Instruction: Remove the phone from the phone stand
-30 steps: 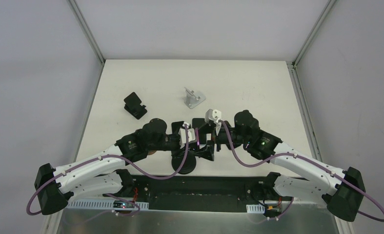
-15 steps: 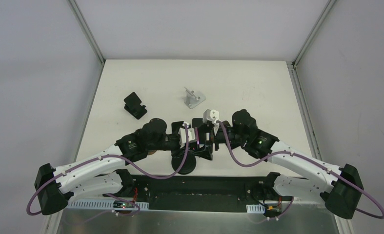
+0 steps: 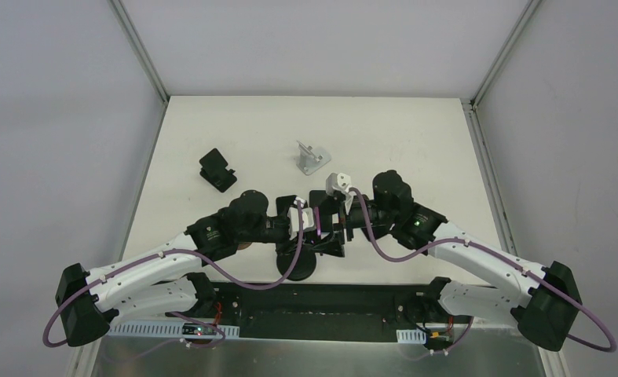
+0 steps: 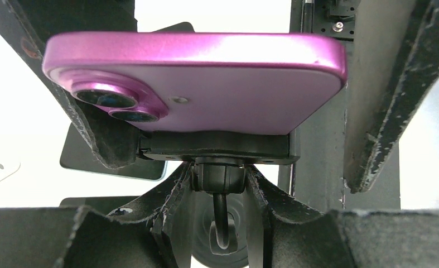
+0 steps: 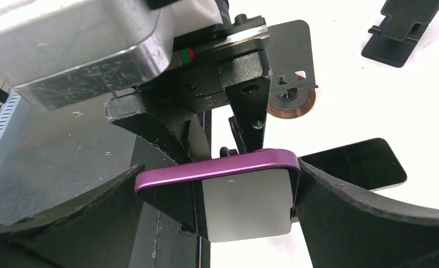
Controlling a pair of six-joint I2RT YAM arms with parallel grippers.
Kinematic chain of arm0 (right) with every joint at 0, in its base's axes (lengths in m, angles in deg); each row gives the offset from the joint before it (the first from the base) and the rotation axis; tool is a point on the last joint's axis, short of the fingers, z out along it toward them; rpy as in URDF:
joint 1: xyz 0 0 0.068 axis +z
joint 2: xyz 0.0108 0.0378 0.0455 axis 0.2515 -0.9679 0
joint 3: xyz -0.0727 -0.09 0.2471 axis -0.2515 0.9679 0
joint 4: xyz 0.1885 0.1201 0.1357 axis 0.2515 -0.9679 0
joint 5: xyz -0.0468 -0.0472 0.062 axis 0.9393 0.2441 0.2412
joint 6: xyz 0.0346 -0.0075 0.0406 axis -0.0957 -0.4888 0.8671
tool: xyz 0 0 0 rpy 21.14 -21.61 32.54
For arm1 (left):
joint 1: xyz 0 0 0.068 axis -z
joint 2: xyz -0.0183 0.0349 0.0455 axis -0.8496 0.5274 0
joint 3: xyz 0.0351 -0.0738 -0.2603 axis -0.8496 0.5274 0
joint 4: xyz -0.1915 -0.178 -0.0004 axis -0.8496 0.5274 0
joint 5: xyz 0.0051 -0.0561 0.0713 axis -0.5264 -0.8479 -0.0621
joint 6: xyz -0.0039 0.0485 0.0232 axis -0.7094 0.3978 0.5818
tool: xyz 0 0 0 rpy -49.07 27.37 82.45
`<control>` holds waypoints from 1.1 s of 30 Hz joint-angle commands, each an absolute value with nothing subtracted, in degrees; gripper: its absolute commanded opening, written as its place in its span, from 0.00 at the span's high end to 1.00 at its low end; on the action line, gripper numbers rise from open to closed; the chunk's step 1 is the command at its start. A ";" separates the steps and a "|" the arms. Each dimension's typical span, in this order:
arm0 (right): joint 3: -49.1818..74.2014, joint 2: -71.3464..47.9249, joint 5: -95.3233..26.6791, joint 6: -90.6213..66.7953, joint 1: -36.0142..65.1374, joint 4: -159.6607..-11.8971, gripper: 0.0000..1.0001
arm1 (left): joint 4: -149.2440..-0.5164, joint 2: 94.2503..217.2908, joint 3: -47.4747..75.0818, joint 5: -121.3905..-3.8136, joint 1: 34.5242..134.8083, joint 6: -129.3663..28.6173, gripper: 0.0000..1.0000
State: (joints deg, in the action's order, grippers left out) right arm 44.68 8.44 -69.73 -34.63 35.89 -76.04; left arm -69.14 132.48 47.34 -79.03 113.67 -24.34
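Observation:
The purple phone sits upright on the black phone stand, whose round base rests near the table's front edge. My left gripper is shut on the stand's ball joint just under the clamp plate. From the other side, my right gripper is open wide and straddles the phone. Its right finger lies by the phone's long edge and its left finger is close to the opposite corner. In the top view both grippers meet at the phone.
A black folding stand and a silver stand sit farther back on the white table. A dark phone lies flat on the table behind the stand. A copper-coloured disc lies beyond it.
The right arm has slid slightly left, keeping its open fingers around the phone. The left gripper and the stand have not moved.

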 commanded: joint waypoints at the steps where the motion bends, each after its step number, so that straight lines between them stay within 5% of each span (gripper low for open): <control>1: 42.83 9.04 -74.14 -35.65 35.55 -75.66 0.01 | -74.97 131.58 46.42 -80.36 113.62 -23.65 1.00; 33: 47.20 18.58 -62.12 -45.77 35.17 -83.17 0.01 | -74.95 128.46 47.81 -65.24 113.63 -23.54 1.00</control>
